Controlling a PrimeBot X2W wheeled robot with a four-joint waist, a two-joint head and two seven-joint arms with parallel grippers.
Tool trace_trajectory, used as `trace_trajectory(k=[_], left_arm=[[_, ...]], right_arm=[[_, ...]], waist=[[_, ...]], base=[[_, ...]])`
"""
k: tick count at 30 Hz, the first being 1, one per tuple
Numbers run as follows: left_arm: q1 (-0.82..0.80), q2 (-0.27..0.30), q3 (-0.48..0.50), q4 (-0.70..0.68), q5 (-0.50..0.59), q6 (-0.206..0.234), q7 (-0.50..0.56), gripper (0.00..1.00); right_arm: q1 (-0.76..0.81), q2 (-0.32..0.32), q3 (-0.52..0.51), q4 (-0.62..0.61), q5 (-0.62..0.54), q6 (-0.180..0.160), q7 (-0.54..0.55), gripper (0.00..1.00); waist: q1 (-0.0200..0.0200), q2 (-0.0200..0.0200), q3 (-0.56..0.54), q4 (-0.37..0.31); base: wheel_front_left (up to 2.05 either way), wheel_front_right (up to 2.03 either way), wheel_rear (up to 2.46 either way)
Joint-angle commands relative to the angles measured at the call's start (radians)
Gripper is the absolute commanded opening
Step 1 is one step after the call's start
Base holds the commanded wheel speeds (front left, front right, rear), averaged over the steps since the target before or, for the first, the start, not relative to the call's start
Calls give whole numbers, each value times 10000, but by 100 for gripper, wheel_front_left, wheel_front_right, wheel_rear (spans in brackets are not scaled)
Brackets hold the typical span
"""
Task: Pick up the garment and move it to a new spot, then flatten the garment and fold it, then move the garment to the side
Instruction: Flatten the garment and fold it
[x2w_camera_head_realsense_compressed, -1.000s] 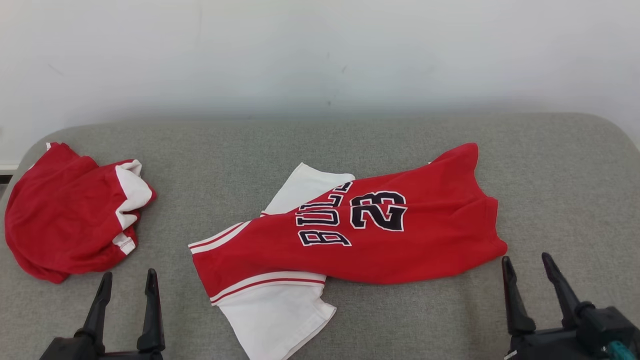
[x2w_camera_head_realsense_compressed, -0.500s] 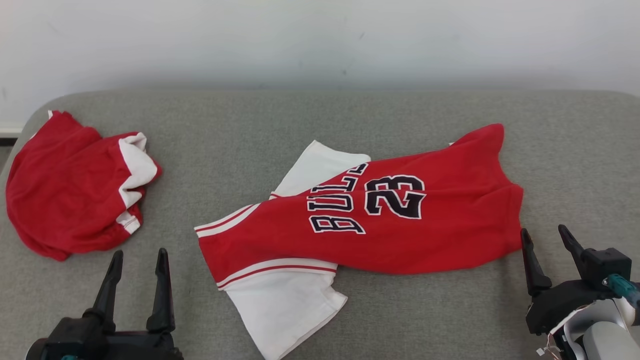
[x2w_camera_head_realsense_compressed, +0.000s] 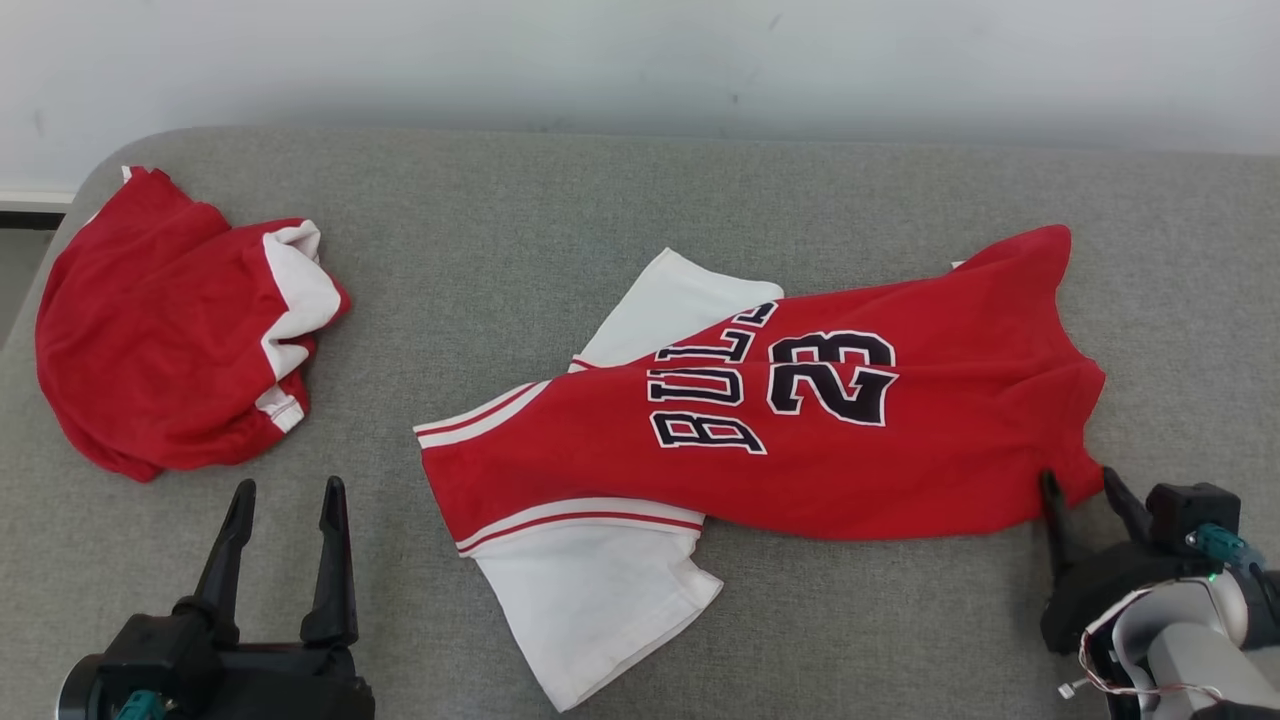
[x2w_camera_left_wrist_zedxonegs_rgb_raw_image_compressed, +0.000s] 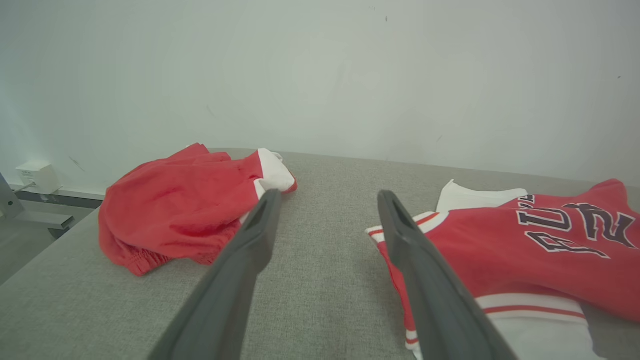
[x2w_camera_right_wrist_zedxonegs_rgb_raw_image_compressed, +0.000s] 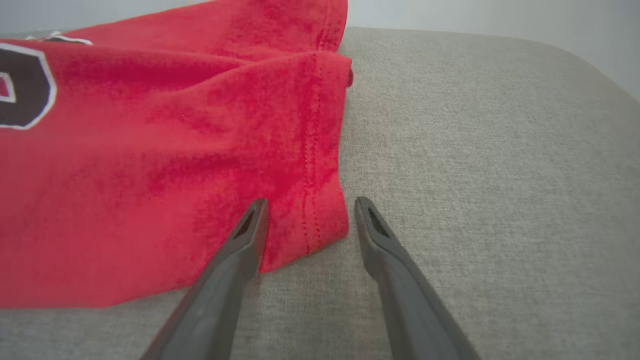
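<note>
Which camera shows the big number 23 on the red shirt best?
The head view: the whole number 23 lies in plain sight on the red shirt. The left wrist view has it slanted and cut off at the right edge. The right wrist view catches a slice of one digit at its left edge.

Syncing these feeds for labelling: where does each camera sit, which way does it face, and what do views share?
Head view: robot's head, facing forward and down at the grey cushion; left gripper lower left, right gripper lower right, both open.
Left wrist view: left wrist, looking along its fingers toward the wall, between crumpled red garment and jersey.
Right wrist view: right wrist, looking along its fingers, which straddle the jersey's hem corner.
Shared: all show the jersey; head and left wrist views share the crumpled red garment.
</note>
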Motion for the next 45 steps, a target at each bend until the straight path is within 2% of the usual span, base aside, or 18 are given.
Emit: trace_trajectory(k=[1,5,8,15,21,29,36,40,45], left_arm=[[-90,-10,-4,36,-100,-1,-7,100],[63,-15,64,172,-132,-14,-7,100],[251,-12,91,272,-168,-21,-7,100],[593,-14,22,249,-241,132,-7,100],[822,-15,28,201,-241,187,-7,100],[825,-13,67,198,-272,174,-7,100],[606,-13,-128,279,-312,124,-7,100],[532,-12,-205,288,-261,116,-7,100],[375,-13,-239,328,-232,101,-7,100]], right_arm=[[-167,15,63,30,95,-27,-101,0],[-175,16,354,34,339,-27,-273,0],[54,-39,402,-471,500,-27,-307,0],[1634,-50,191,-3294,526,-27,-290,0],[3761,165,-362,-6102,451,-27,-286,0],[5885,628,-1195,-8903,409,-27,721,0],[5490,421,-1083,-9163,89,-27,1091,0],[4822,145,-909,-8780,-66,-27,1163,0],[3191,-342,-679,-7480,-360,-27,1287,0]], waist=[[-1,-1,1,11],[-1,-1,-188,-171],[-1,-1,-423,-368],[-1,-1,-834,-872],[-1,-1,-977,-1262],[-1,-1,-980,-1448],[-1,-1,-884,-1173],[-1,-1,-776,-936],[-1,-1,-527,-510]], base=[[0,0,0],[0,0,0],[0,0,0],[0,0,0],[0,0,0],[0,0,0],[0,0,0],[0,0,0],[0,0,0]])
